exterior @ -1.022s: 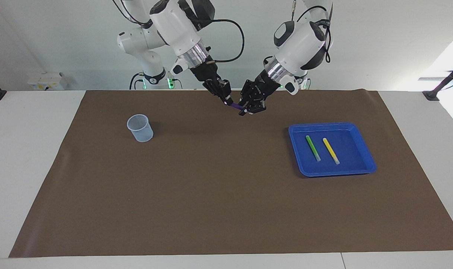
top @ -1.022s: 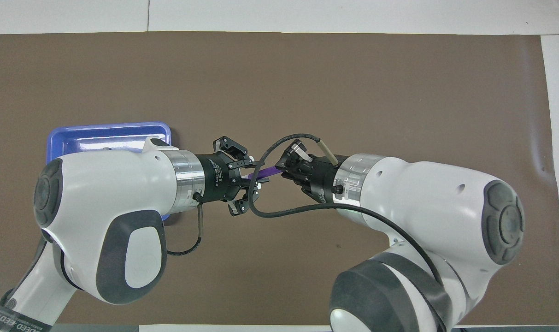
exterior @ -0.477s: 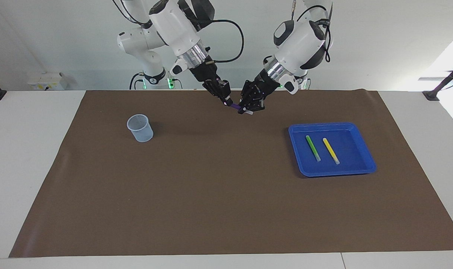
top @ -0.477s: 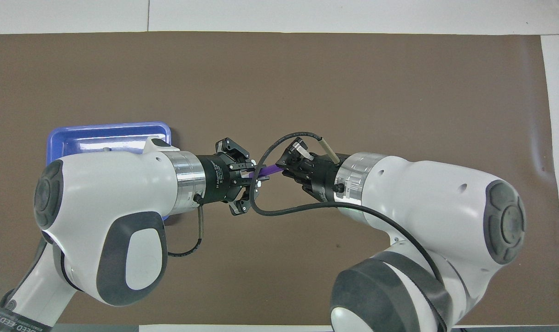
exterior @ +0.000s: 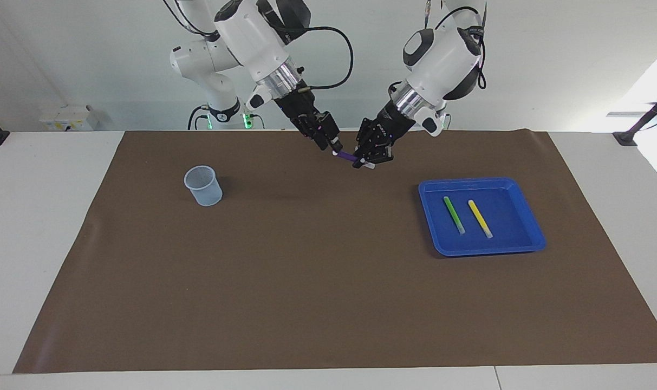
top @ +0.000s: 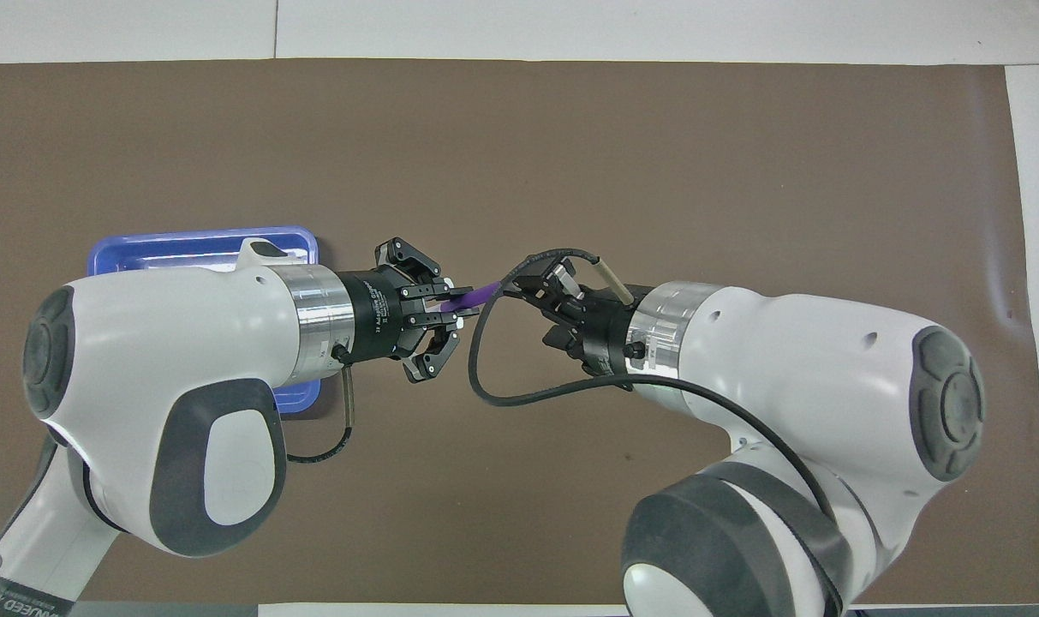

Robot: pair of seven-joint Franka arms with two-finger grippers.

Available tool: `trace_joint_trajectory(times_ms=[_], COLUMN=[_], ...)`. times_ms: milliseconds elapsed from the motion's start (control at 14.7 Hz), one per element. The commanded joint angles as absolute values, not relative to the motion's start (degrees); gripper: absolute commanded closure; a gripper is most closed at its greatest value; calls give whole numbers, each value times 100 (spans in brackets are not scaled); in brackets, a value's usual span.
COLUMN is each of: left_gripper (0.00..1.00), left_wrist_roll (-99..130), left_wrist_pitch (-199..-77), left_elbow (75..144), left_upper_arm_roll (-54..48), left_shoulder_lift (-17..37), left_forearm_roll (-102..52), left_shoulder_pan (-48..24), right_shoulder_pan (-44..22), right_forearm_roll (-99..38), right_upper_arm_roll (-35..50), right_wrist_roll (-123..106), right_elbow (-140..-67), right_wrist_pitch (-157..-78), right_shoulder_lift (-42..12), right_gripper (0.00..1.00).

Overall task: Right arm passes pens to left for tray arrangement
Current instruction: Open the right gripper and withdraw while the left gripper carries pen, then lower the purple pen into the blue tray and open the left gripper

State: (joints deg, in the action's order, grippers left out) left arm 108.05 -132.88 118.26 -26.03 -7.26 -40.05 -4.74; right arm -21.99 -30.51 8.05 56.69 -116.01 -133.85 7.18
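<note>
Facing view, items as they stand.

My left gripper (exterior: 365, 159): fingertips closed on one end of the purple pen (exterior: 347, 156), up in the air over the brown mat (exterior: 306, 281), about midway between its front and back edges. Outer links splay to the sides; the tips meet on the pen.

My right gripper (exterior: 332, 145): raised over the same stretch of mat, just beside the pen's free end. I cannot tell whether its fingers touch the pen; they stand well apart.

Purple pen: long axis close to level, running from my left gripper toward my right gripper, tilted slightly. In the overhead view (top: 474, 296) it spans the gap between the two grippers.

Blue tray (exterior: 528, 238): flat on the mat, toward the left arm's end of the table from my left gripper and about as far from the robots.

Green pen (exterior: 453, 213) and yellow pen (exterior: 479, 217): both in the tray, side by side and apart, roughly parallel, pale tips pointing away from the robots.

Translucent cup (exterior: 203, 186): upright on the mat, toward the right arm's end of the table, well apart from my right gripper.
</note>
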Motion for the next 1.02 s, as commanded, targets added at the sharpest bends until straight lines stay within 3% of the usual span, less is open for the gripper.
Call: trace_joint_trajectory(times_ms=[0,409,613,954], left_gripper=[100,100,100,100], left_wrist_roll=[10146,5852,4005,1551], left_wrist_pitch=[-13193,-11384,-11267,-11478], left_elbow=[11804,11909,12032,12023], left_upper_arm_roll=[-2584,-2584,-2593,-2593], left_shoulder_lift=[-738,-782,-642,-10], left_forearm_roll=[-3902,-3229,-2384,-882], left_shoulder_pan=[-238,1245,1774,2372], right_shoulder_pan=[-1663,-677,-458,-35], right_forearm_roll=[-3085,-1901,-785,191], right_upper_arm_roll=[791,791,800,660], right_wrist_roll=[4671,2409,1839,924], right_elbow=[-11663,-11611,-11269,-9994], right_wrist_pitch=[-12624,-11883,-11007,-9565], right_shoulder_lift=[844,861,791,1], right_gripper=[0,0,0,0])
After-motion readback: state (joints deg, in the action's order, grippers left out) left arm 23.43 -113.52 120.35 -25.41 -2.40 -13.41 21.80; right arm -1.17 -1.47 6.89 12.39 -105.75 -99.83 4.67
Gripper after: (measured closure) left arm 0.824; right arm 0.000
